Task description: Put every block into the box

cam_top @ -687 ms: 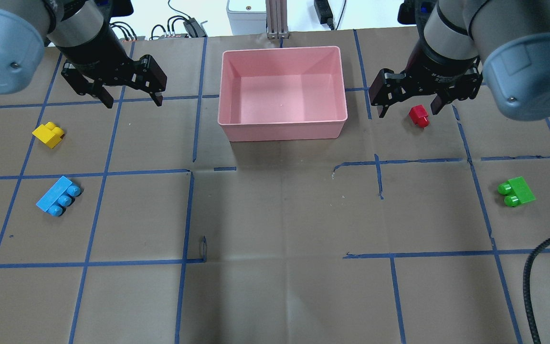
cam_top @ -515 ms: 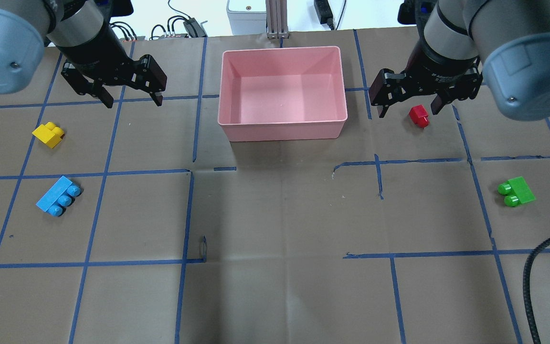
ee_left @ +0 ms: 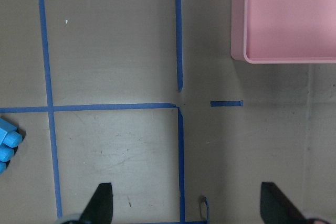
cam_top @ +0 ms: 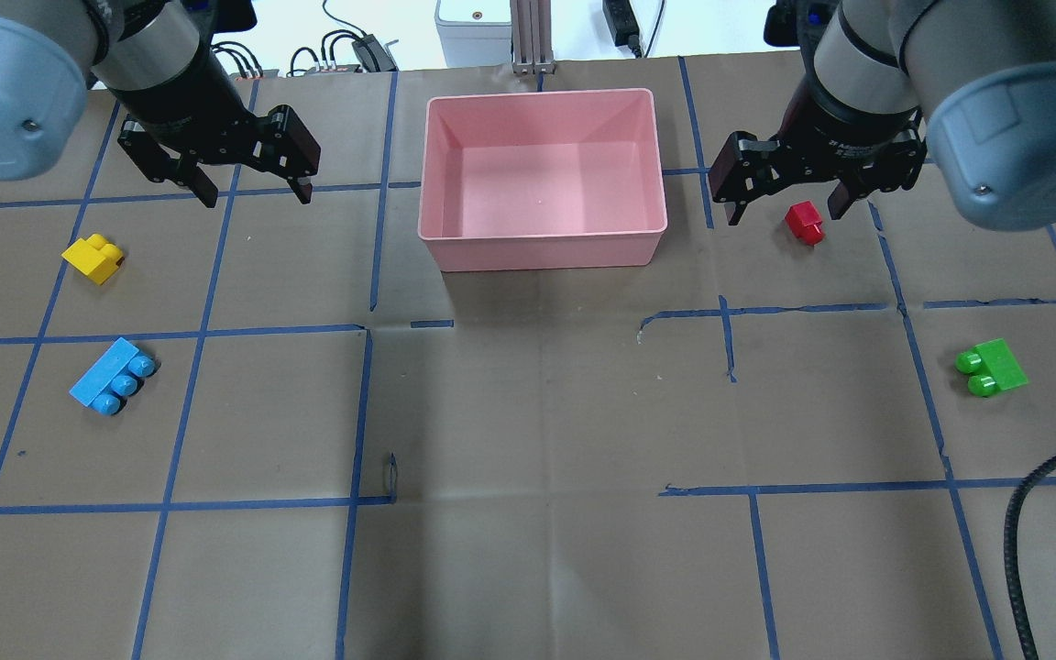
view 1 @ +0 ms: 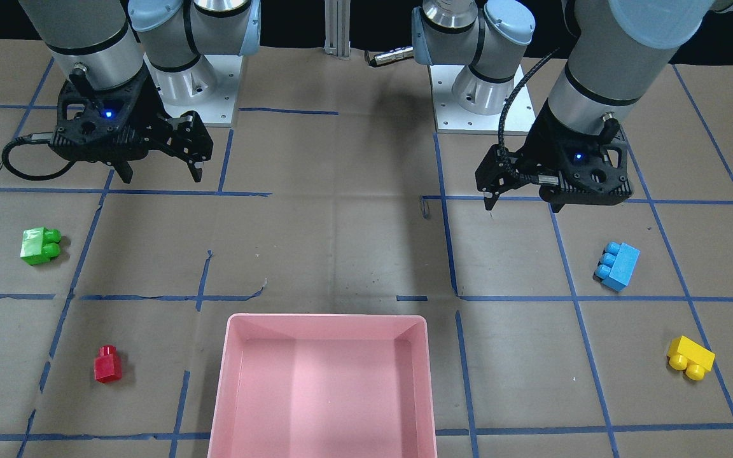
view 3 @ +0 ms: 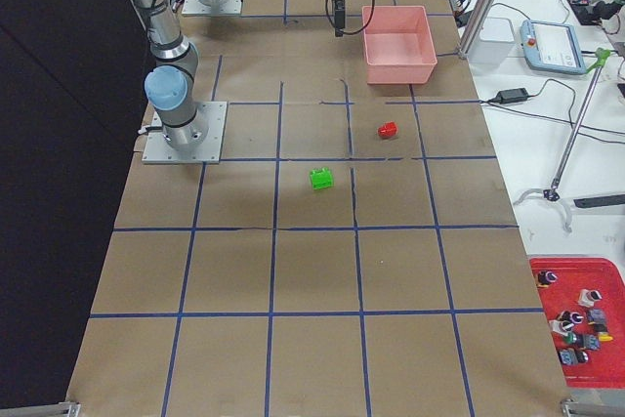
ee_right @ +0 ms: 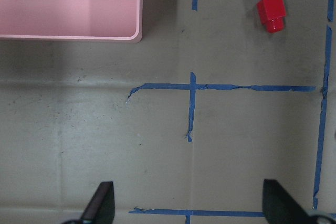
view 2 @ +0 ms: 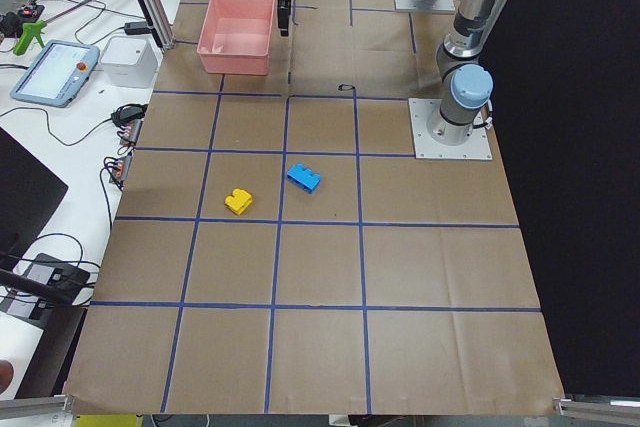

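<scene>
Left gripper (cam_top: 256,197): raised above the bench (cam_top: 537,412), fingers spread wide, holding nothing. Right gripper (cam_top: 783,214): same, raised, fingers spread, holding nothing.
Blue block (cam_top: 113,378): near left, on its side on the bench. Green block (cam_top: 992,368): near right, also on its side.
Yellow block (cam_top: 94,258): left, a little farther than the blue one.
Red block (cam_top: 804,222): right, near the box's right wall but apart from it.
Box (cam_top: 542,249): far centre. All four blocks lie outside it.
</scene>
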Available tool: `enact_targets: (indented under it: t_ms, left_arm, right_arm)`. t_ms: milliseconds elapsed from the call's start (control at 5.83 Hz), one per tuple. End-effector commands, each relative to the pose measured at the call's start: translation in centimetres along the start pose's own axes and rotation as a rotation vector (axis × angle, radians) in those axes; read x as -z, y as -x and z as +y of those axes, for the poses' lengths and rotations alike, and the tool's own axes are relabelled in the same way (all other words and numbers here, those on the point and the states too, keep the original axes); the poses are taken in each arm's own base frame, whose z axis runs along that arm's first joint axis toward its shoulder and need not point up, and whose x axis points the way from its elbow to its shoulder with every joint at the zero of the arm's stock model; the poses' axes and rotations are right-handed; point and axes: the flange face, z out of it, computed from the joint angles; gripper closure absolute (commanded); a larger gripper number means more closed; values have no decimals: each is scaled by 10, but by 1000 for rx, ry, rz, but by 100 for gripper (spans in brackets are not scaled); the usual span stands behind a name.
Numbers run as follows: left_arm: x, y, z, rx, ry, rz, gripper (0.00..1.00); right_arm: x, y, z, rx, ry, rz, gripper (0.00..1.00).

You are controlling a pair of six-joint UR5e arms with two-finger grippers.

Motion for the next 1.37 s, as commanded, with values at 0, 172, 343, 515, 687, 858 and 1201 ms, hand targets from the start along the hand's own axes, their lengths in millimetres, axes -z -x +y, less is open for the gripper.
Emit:
enact_targets:
  t_ms: [0,172,343,515,687,858,1201]
  left_arm:
    - [0,0,0,-1,0,-3,1]
    - [0,0,0,-1,0,0,1]
    - [0,0,1,-2,0,-1,1]
    - [2,2,4,-16,-1,-4,1]
    - [5,20,5,-147,2,-13,1]
    - [10,82,4,-142,10,-15,1]
    - [5,218,12,-138,23,-11,1]
  right_arm:
    - [1,0,0,0,-2,1,0]
    - [0,0,0,0,1,1,0]
    - [0,0,0,0,0,1,0]
    - [0,0,0,0,-1,1,0]
    - [3,-2,-1,0,-7,0,0]
    - [3,-2,-1,-1,-8,-5,0]
    - [7,-1,2,1,-14,-6,0]
